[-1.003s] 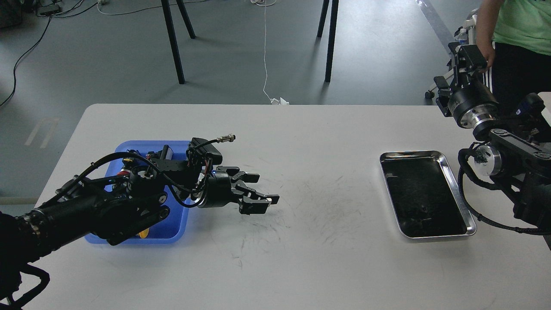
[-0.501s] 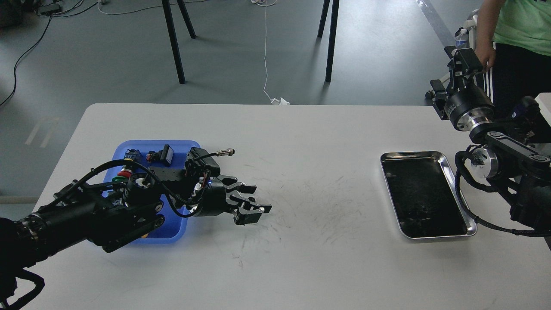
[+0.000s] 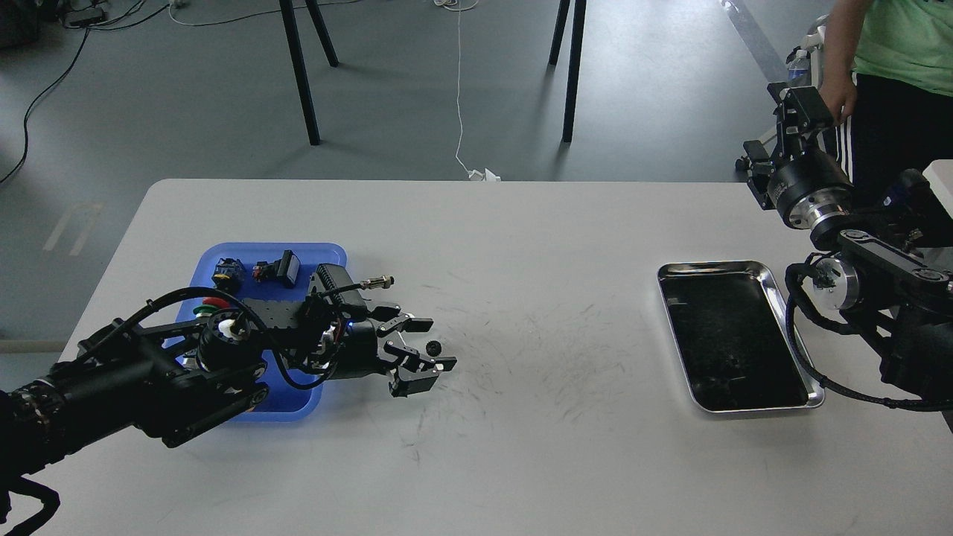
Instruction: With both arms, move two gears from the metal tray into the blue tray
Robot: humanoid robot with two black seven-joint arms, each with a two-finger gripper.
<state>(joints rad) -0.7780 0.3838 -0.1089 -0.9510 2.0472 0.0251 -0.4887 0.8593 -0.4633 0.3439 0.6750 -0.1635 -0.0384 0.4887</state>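
Note:
One gear (image 3: 432, 347), a tiny black toothed disc, lies on the white table just right of the blue tray (image 3: 327, 253). My left gripper (image 3: 422, 347) is low over the table and open, one finger on each side of this gear and not closed on it. My left arm covers much of the blue tray. The metal tray (image 3: 791, 321) stands at the right; its dark inside shows no gear that I can make out. A second gear is not in view. My right gripper (image 3: 798, 104) is raised beyond the table's far right corner, dark and seen from behind.
The blue tray holds coloured push-button switches (image 3: 211, 304) and a black connector with a white label (image 3: 280, 269). A person in a green shirt (image 3: 893, 37) stands at the top right, close to my right arm. Black chair legs (image 3: 301, 82) stand beyond the table.
My left gripper has dropped and drawn back left toward the blue tray. The gear now shows on the table between its fingers. My right arm has shifted only slightly.

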